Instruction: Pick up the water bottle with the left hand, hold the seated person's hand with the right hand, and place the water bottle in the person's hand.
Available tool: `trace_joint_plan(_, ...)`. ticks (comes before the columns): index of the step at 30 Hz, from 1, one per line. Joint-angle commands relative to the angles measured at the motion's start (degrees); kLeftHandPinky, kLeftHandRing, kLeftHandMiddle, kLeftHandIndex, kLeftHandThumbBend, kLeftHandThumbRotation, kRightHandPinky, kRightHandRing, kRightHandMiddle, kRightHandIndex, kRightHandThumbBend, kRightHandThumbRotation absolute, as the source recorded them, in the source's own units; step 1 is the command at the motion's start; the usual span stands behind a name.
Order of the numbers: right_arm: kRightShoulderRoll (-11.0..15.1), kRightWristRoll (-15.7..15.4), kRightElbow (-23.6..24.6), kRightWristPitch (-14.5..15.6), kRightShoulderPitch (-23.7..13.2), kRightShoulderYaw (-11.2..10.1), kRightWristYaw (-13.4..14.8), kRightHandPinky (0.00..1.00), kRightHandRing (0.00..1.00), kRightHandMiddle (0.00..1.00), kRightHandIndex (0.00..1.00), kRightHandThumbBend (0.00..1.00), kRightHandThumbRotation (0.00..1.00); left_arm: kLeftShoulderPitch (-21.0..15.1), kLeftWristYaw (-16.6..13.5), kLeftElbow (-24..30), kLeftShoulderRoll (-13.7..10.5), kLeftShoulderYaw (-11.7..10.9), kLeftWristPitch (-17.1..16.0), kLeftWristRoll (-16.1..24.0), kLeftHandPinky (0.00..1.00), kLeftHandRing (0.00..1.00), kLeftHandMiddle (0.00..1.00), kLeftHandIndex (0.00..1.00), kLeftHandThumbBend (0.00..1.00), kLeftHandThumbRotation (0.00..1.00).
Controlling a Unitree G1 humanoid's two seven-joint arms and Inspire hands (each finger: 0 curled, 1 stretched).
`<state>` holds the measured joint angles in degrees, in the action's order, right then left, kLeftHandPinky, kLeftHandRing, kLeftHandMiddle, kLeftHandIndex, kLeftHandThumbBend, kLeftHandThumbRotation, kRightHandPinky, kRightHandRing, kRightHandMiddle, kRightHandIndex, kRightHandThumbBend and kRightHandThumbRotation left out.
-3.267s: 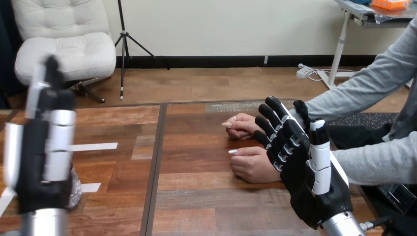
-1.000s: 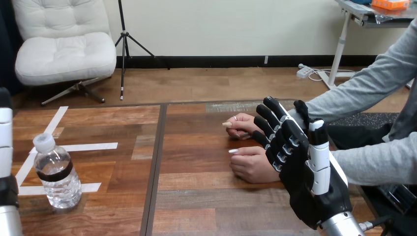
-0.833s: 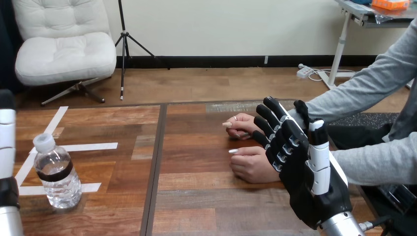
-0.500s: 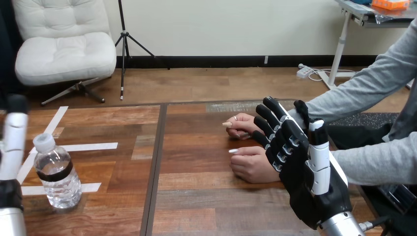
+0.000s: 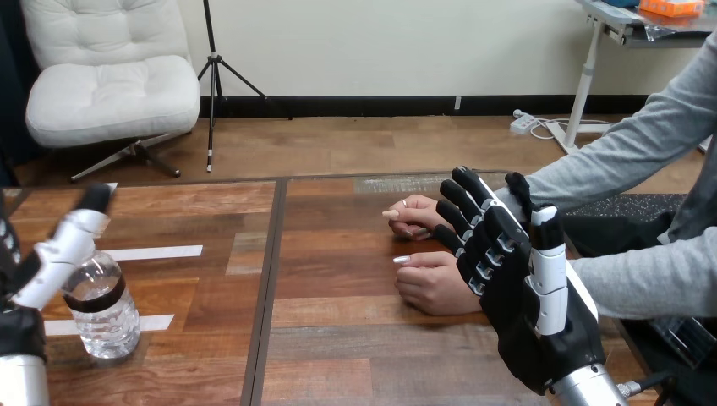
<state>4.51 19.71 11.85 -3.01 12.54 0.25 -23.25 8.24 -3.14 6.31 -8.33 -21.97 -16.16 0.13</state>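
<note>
here, at the far left, the left hand (image 5: 59, 254) slants a straight, unclenched finger across the top of the water bottle (image 5: 106, 315). the bottle stands upright on the table (image 5: 338, 338) between white tape strips (image 5: 156, 252), long axis vertical, neck pointing up. further right, the person's hands (image 5: 433, 286) lie loosely curled, and the right hand (image 5: 520, 296) stands just beside them, fingers straight, grasping nothing.
</note>
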Motion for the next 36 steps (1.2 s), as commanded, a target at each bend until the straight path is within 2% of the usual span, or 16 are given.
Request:
trace_joint_plan(1, -0.2, 0.6, 2.3, -0.8, -3.2, 0.3, -0.2, 1.00, 0.99, 0.98, 0.97, 0.80, 1.00, -2.9, 0.5, -0.1, -2.2, 1.3, 1.3, 1.3, 1.00, 1.00, 1.00, 1.00, 1.00, 0.00)
trace_joint_plan(7, -0.2, 0.5, 2.0, -1.1, -3.2, 0.3, -0.3, 1.00, 1.00, 0.98, 0.97, 0.79, 1.00, -2.7, 1.2, -0.5, -2.8, 1.8, 1.6, 1.2, 1.00, 1.00, 1.00, 1.00, 1.00, 0.00)
trace_joint_plan(36, -0.2, 0.7, 2.0, -0.9, -3.2, 0.4, -0.4, 1.00, 1.00, 0.98, 0.97, 0.79, 1.00, -3.1, 1.9, -1.7, -2.6, 2.9, 6.4, 1.4, 1.00, 1.00, 1.00, 1.00, 1.00, 0.00)
